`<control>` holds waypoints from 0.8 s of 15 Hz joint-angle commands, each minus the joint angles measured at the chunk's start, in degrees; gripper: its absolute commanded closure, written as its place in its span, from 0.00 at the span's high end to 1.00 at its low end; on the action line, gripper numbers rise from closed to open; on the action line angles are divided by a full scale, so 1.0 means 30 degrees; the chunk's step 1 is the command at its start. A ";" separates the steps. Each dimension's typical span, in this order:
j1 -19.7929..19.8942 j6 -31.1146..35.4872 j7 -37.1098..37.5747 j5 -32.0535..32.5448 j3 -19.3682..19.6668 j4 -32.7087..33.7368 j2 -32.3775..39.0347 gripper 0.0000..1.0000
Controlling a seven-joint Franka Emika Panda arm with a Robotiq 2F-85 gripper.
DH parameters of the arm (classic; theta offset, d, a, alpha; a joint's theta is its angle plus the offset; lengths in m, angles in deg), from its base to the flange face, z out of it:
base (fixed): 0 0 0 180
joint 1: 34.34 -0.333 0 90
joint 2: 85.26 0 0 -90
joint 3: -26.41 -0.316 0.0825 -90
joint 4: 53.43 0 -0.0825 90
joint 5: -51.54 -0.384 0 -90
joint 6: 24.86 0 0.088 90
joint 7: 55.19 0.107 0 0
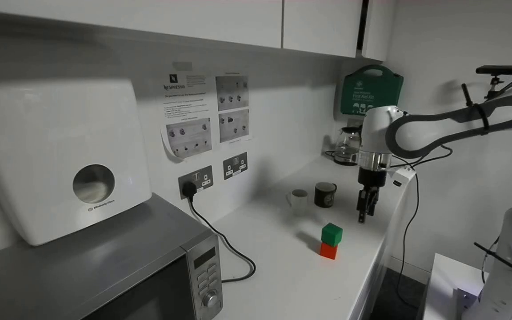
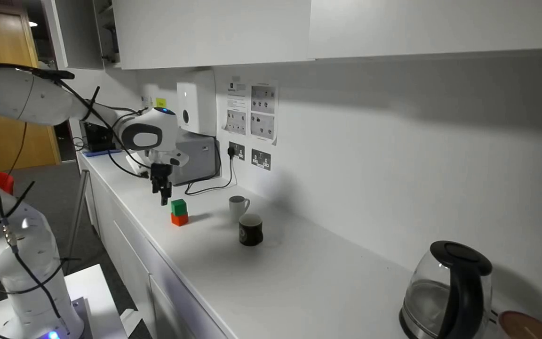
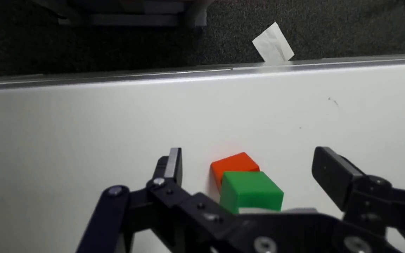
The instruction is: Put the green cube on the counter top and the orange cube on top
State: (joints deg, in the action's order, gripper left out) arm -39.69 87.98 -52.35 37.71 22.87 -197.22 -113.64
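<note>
The green cube (image 1: 331, 234) sits on top of the orange cube (image 1: 328, 251), turned a little relative to it. The orange cube rests on the white counter top (image 1: 278, 280). The same stack of green cube (image 2: 179, 207) over orange cube (image 2: 179, 220) shows in both exterior views. My gripper (image 1: 366, 217) hangs pointing down above the counter, apart from the stack. In the wrist view the gripper (image 3: 248, 154) is open and empty. The green cube (image 3: 255, 188) and part of the orange cube (image 3: 236, 165) appear between its fingers, lower down. The gripper body hides the green cube's near side.
A white mug (image 1: 299, 201) and a dark mug (image 1: 325, 194) stand near the stack. A microwave (image 1: 149, 249) with a cable stands at the wall. A glass kettle (image 2: 447, 292) is at the far end. The counter's front edge (image 3: 135, 79) runs close to the cubes.
</note>
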 commanded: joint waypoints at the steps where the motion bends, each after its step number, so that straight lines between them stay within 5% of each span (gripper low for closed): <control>1: -0.0617 0.0369 0.0043 0.0820 -0.1229 0.0561 0.0058 1.00; 7: -0.1014 0.2936 0.0640 0.2300 -0.2679 0.1124 0.1055 1.00; 12: -0.0797 0.7836 0.2486 0.1235 -0.2510 0.1066 0.2552 1.00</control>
State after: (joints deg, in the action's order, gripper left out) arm -42.42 104.93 -48.36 42.79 14.70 -195.49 -109.76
